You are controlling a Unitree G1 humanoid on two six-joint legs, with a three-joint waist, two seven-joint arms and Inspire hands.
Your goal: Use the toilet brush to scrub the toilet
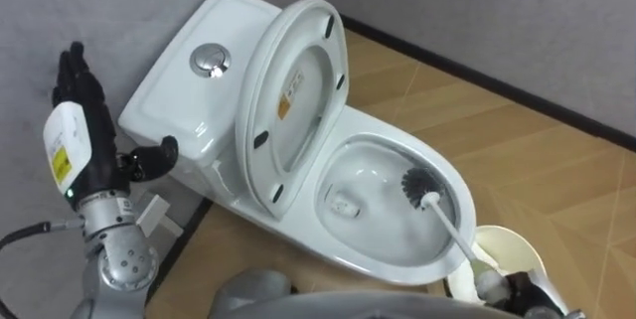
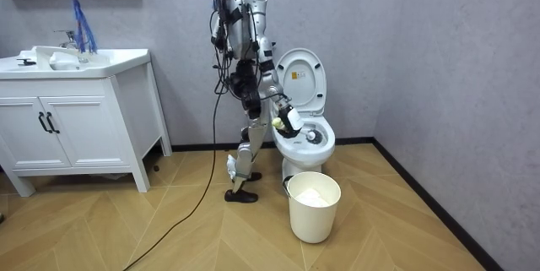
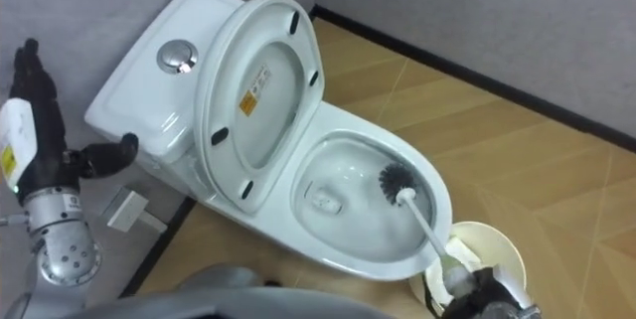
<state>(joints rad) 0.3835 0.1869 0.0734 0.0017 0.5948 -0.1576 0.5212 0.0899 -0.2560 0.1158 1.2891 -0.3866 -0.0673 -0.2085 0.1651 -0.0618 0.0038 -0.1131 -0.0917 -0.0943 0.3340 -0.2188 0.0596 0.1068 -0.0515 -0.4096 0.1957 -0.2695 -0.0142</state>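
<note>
The right hand (image 1: 529,294) grasps the toilet brush (image 1: 419,186), bristles inside the toilet bowl (image 1: 378,259) (left hand (image 1: 84,110) idle, fingers straight): scrubbing appears in hand, and the next move likely requires sweeping the bowl wall.

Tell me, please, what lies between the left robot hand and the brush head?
The raised seat stands between the left robot hand and the brush head, with the cistern beside the hand; the left eye view shows it.
</note>
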